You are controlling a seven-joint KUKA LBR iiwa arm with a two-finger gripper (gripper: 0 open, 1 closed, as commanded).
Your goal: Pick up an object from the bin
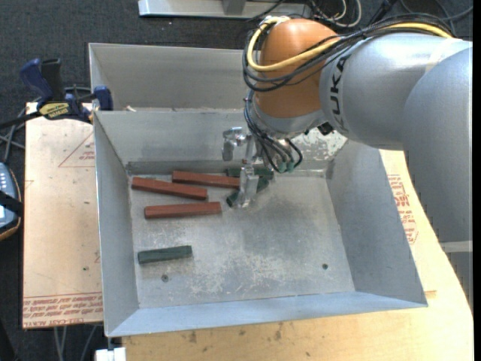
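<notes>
Here, jaws beside three flat rust-red sticks [204, 177] (dark-green bar [164, 255] well apart).

I see the grey metal bin [285, 239] carrying three reddish-brown bars [183, 210] flat on its floor at back left, close together and roughly parallel. A dark green bar [164, 255] lies apart, nearer the front left. Just right of the bars a second green piece [242, 196] sits tilted; I cannot tell if it rests on the floor.
</notes>
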